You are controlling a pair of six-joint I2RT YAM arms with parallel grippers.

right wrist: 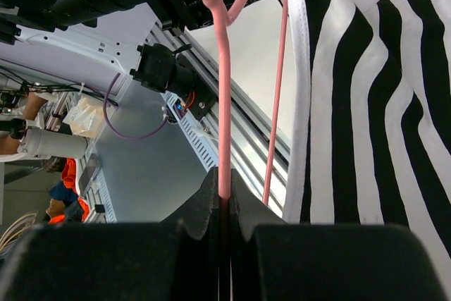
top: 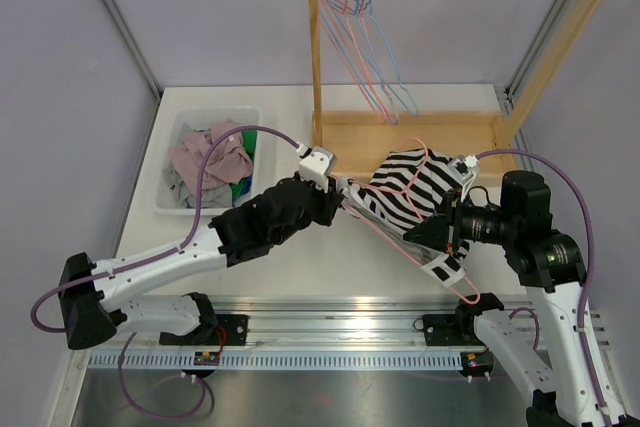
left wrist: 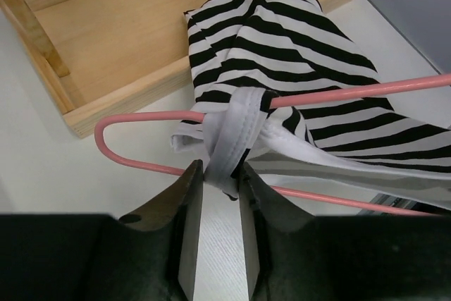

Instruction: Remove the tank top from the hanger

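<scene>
Left wrist view has the striped tank top (left wrist: 282, 54) bunched on a pink hanger (left wrist: 134, 121). Its white strap (left wrist: 232, 128) is wound around the wire near the bent end, over the table (left wrist: 42, 167), just in front of a wooden rack base (left wrist: 106, 26). The left gripper (left wrist: 218, 185) is closing on the strap's lower loop. The right gripper (right wrist: 224, 199) is clamped on the hanger wire, and the hanger's far end runs out of frame. From above, the right gripper's fingers are visible. A bin (top: 185, 209) of clothes sits well to the left.
</scene>
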